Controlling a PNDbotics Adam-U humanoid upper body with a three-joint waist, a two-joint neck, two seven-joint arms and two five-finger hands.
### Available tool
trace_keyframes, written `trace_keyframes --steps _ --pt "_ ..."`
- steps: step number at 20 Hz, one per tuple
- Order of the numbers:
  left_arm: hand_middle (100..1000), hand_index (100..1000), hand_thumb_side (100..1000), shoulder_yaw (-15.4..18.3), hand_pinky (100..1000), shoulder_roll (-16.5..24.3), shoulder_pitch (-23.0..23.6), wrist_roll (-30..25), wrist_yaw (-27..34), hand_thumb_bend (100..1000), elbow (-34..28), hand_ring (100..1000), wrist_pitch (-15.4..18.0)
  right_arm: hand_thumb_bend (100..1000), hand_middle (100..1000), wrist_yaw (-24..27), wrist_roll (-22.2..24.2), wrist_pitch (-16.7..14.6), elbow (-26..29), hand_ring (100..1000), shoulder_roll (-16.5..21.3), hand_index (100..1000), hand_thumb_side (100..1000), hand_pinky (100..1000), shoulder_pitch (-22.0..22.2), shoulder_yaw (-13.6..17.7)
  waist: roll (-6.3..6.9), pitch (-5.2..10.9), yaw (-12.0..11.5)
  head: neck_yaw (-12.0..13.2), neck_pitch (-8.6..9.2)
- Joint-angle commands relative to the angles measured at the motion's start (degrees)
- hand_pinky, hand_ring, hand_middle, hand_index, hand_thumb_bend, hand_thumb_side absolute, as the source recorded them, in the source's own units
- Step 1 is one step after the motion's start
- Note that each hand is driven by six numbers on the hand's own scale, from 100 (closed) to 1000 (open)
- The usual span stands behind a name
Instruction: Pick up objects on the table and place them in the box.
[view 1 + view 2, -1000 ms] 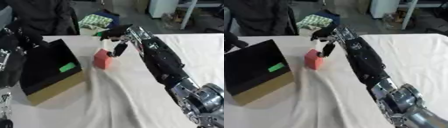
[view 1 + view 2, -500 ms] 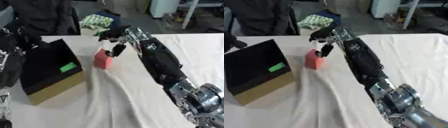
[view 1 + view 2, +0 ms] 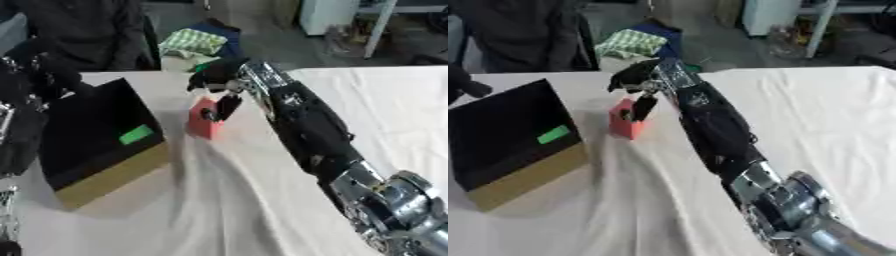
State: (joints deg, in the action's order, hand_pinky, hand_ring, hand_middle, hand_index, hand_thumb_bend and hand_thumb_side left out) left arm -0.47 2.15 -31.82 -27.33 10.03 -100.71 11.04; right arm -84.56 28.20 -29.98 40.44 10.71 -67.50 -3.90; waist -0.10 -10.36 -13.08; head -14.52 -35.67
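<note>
A red block (image 3: 203, 122) stands on the white cloth just right of the box. My right hand (image 3: 220, 80) has come in from the right and sits over the block's top. Its fingers (image 3: 199, 76) curl behind the far side and its thumb (image 3: 224, 107) lies down the near face, not yet gripping the block, which still rests on the cloth. The black box (image 3: 92, 132) with tan sides lies tilted at the left, with a green tag (image 3: 136, 134) on it. My left hand (image 3: 24, 82) shows as a dark shape at the box's far left corner.
The table (image 3: 815, 125) is draped in a wrinkled white cloth, with bare room to the right and front. Beyond its far edge are a checkered green cloth (image 3: 630, 44) and a person in dark clothes. My right forearm (image 3: 306, 125) lies across the table's middle.
My right hand has moved left and down, closer around the red block, and the block rests in the same spot.
</note>
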Motion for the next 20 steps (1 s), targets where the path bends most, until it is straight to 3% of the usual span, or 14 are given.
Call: trace_keyframes --steps 1,15,20 --pt "590 890 687 0.21 689 0.64 -1.03 -0.14 0.08 100 -0.49 581 0.16 100 1000 -0.59 -0.04 -0.12 0.27 1000 0.15 1000 631 908 -0.98 -0.01 0.29 0.86 -0.12 -0.21 0.34" --pt "591 891 690 0.25 688 0.61 -1.15 -0.20 0.16 100 -0.36 581 0.26 100 1000 -1.24 -0.16 0.35 -0.70 1000 -0.44 1000 663 910 -0.65 0.25 0.54 0.65 -0.24 -0.30 0.41" --pt "591 891 689 0.20 688 0.57 -1.14 -0.24 0.19 100 -0.36 581 0.25 100 1000 -0.87 -0.21 -0.14 -0.16 1000 -0.91 1000 624 910 -0.81 -0.09 0.49 0.77 -0.39 -0.45 0.37"
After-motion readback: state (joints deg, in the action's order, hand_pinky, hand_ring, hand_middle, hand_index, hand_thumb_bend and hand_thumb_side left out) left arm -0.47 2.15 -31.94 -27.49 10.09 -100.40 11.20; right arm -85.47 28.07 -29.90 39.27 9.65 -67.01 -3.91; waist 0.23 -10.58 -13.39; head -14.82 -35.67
